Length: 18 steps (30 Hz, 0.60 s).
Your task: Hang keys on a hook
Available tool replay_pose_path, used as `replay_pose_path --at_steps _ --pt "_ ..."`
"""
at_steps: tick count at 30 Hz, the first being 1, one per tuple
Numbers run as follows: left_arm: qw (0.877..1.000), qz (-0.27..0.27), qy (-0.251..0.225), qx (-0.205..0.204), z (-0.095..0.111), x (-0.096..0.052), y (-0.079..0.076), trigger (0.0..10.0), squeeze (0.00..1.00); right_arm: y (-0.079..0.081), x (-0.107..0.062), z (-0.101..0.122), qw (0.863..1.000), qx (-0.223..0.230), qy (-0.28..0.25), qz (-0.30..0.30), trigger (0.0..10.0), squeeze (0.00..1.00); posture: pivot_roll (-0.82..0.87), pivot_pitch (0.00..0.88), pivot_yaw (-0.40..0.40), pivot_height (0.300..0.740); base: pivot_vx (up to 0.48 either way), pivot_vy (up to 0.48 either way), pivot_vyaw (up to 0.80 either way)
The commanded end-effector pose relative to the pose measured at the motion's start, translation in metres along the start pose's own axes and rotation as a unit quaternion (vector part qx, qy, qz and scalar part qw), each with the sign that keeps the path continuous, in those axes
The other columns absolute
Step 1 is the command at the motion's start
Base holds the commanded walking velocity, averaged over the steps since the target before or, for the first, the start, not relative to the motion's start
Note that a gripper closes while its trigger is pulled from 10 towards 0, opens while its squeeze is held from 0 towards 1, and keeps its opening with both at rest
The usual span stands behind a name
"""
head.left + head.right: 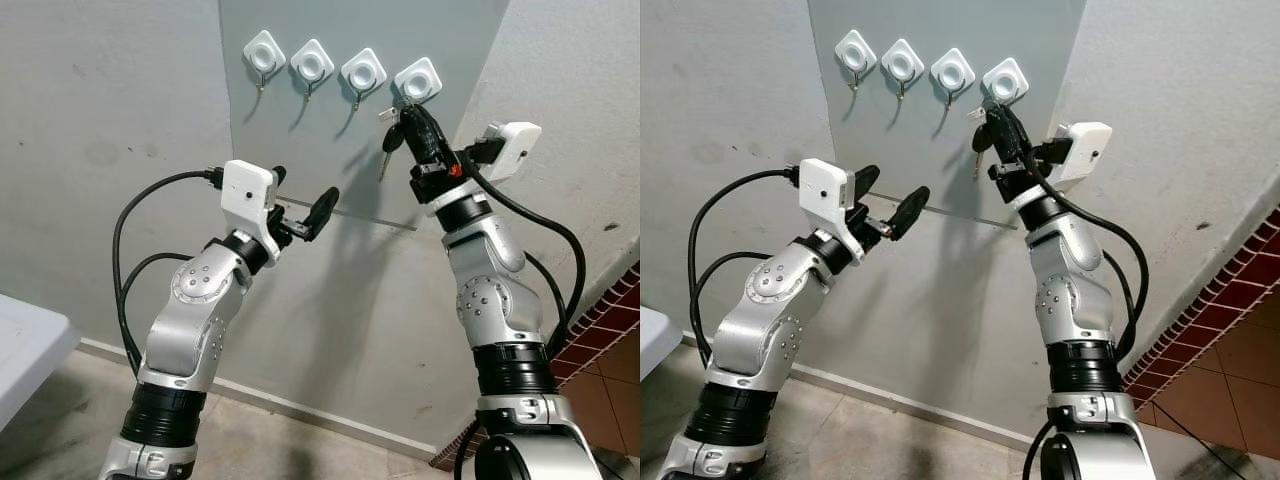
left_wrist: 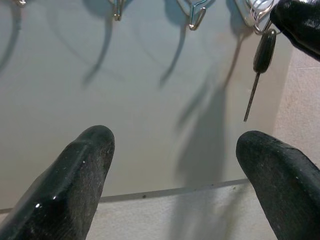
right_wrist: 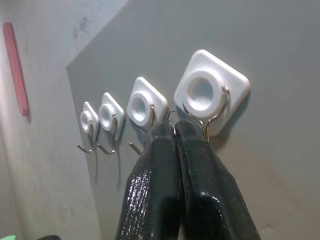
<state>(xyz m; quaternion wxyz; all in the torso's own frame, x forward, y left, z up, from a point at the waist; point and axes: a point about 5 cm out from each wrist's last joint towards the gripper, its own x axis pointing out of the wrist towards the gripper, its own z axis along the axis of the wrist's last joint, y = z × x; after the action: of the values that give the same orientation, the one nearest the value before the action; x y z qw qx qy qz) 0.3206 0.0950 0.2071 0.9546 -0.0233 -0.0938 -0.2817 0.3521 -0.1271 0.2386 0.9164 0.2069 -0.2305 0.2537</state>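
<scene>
My right gripper (image 1: 408, 110) pinches the keys (image 1: 390, 138) at the rightmost hook (image 3: 212, 102), at one o'clock, to loop the ring (left gripper (image 1: 300, 203) spread, idle).

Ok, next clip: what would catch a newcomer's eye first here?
Probably the row of four white hook mounts high on the grey wall panel, with the right gripper raised to the rightmost hook, its fingers pressed together on the keys, one dark-headed key dangling below. Next, the left gripper, held lower and to the left with its fingers spread and nothing between them.
</scene>
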Motion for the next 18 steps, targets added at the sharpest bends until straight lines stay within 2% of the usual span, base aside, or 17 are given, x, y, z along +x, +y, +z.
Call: replay_pose_path --at_steps 1,7,12,16,17,18 --pt "1.000 -0.006 -0.016 0.005 0.010 0.002 -0.002 10.0 0.00 -0.005 -0.001 0.005 1.000 0.009 -0.012 -0.013 10.0 0.00 -0.01 0.000 -0.046 0.740 0.000 0.000 0.00" --pt "1.000 -0.005 -0.016 0.004 0.010 0.002 -0.002 10.0 0.00 -0.010 -0.002 0.001 0.999 0.040 -0.006 -0.035 10.0 0.00 -0.01 0.000 -0.046 0.740 0.000 0.000 0.00" --pt "1.000 -0.004 -0.016 0.004 0.011 0.002 -0.001 10.0 0.00 -0.016 -0.004 0.001 0.995 0.077 -0.020 -0.056 10.0 0.00 0.00 0.000 -0.047 0.740 0.000 0.000 0.00" --pt "1.000 -0.003 -0.016 0.003 0.011 0.001 -0.001 10.0 0.00 -0.017 -0.004 0.001 0.994 0.090 -0.024 -0.060 10.0 0.00 0.00 0.000 -0.047 0.740 0.000 0.000 0.00" --pt "1.000 -0.003 -0.016 0.002 0.011 0.001 -0.001 10.0 0.00 -0.017 -0.004 0.001 0.990 0.117 -0.032 -0.066 10.0 0.00 0.00 0.000 -0.047 0.740 0.000 0.000 0.00" --pt "1.000 -0.003 -0.016 0.003 0.011 0.001 -0.001 10.0 0.00 -0.018 -0.004 0.001 0.990 0.120 -0.033 -0.067 10.0 0.00 0.00 0.000 -0.047 0.740 0.000 0.000 0.00"
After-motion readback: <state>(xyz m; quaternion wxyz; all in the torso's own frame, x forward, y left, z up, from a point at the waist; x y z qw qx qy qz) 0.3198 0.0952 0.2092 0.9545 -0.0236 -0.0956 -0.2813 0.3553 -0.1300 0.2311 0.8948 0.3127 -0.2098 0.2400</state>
